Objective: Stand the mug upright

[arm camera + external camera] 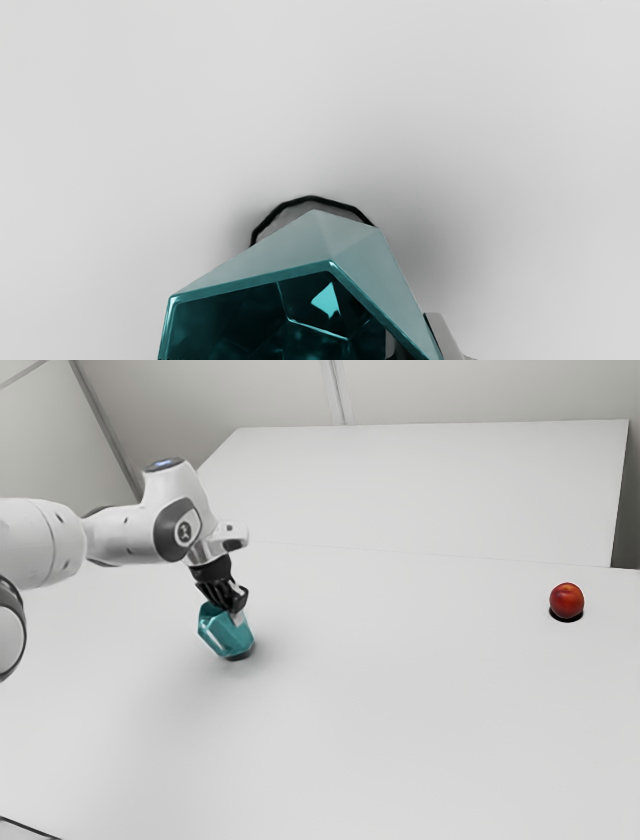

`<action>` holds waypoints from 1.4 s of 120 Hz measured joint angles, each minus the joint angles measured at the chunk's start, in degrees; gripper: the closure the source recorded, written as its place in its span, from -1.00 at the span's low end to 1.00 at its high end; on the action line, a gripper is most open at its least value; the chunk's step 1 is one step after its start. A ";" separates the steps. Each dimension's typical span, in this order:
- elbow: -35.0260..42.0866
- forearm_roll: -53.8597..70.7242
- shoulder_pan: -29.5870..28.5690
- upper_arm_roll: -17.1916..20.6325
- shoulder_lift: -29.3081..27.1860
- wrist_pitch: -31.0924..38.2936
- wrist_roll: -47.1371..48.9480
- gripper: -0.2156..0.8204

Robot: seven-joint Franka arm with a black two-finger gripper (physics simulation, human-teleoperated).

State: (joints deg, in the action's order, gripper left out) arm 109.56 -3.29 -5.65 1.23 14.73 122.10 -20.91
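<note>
mug [350, 240] cut off by the wrist view's bottom edge, arm [125, 535] cropped at the exterior view's left

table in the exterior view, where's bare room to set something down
The widest bare patch of the table runs between the tilted mug and the red fruit. Another lies in front of both, toward the exterior view's bottom edge. It is crowded around the mug, where the end effector and arm are.
</note>
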 joint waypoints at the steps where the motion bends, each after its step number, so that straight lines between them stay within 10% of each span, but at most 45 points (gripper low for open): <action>1: 0.01 0.01 0.00 0.00 0.06 0.05 0.10 0.92; 24: 0.00 0.07 0.02 0.01 1.42 0.89 2.15 0.85; 51: -0.03 -0.39 0.23 0.18 -0.76 0.66 3.39 0.01; 75: -2.78 -1.00 0.29 0.43 -4.80 -3.08 3.94 -0.35; 168: -14.97 -1.78 0.17 -0.17 -11.54 -22.45 4.88 -0.58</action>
State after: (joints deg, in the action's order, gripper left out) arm 94.59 -5.07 -5.48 1.06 3.20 99.65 -16.03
